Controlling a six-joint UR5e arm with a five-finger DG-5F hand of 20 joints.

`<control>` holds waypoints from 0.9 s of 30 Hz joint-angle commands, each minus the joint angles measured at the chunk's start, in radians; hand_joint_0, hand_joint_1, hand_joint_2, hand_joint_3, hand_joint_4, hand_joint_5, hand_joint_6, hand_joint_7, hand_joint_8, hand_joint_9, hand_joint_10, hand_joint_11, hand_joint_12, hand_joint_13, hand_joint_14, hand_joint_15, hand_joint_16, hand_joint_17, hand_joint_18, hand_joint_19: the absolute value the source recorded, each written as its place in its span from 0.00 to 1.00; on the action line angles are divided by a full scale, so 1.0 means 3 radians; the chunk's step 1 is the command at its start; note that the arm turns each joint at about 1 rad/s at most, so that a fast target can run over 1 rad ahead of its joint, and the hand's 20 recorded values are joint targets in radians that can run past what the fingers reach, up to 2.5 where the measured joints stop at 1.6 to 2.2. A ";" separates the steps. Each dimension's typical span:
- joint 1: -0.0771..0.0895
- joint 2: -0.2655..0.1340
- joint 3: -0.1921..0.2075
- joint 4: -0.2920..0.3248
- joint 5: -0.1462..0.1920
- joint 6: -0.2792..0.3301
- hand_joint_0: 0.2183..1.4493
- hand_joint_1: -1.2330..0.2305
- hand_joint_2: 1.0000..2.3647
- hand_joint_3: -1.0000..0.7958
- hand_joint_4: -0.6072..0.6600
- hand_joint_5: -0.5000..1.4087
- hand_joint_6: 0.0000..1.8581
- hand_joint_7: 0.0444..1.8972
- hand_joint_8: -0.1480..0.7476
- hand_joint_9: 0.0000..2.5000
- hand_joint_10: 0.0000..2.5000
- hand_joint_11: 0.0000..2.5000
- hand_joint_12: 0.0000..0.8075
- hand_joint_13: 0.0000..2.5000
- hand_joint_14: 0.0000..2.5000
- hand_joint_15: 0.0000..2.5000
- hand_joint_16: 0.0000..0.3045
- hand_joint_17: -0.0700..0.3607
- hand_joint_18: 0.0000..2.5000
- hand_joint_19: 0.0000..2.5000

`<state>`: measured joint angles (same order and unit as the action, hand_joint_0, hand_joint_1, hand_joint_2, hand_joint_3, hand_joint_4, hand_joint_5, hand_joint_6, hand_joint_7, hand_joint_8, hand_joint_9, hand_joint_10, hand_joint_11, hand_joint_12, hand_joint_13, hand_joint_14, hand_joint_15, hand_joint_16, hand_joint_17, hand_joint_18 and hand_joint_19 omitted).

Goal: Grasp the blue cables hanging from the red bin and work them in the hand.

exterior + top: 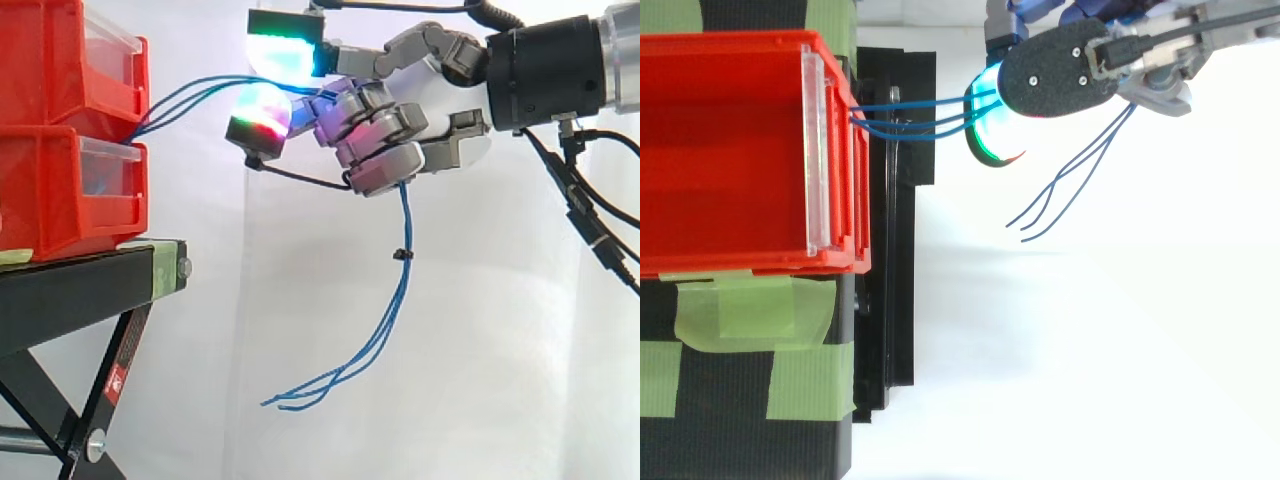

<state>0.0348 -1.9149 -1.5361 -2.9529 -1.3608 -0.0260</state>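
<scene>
Thin blue cables run from the gap between the two stacked red bins rightwards into my hand. My fingers are curled round the cables at bin height. Below the hand the cables' loose ends hang down, held together by a small black tie, and fan out at the bottom. In the top view the cables leave the red bin and pass under my hand, with the free ends trailing past it.
The bins rest on a black stand with green tape on its edge. Green tape strips hold the stand top in the top view. A white curtain lies behind.
</scene>
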 commanded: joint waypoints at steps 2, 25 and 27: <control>-0.0014 0.0002 0.0002 0.0005 -0.0005 0.0000 0.55 0.39 0.01 0.18 0.70 0.45 0.16 0.72 0.54 0.33 1.00 0.79 0.52 0.47 0.81 0.57 0.18 0.44 0.57 0.60; -0.0050 -0.0014 -0.0003 0.0087 0.0021 -0.0184 0.51 0.44 0.00 0.01 0.69 0.48 0.19 0.70 0.54 0.37 1.00 0.80 0.51 0.50 0.85 0.55 0.18 0.45 0.60 0.60; -0.0050 -0.0003 0.0002 0.0112 0.0026 -0.0194 0.50 0.45 0.00 0.00 0.69 0.48 0.19 0.71 0.54 0.37 1.00 0.79 0.51 0.50 0.85 0.55 0.18 0.45 0.61 0.60</control>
<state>0.0201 -1.9165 -1.5359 -2.9299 -1.3545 -0.0815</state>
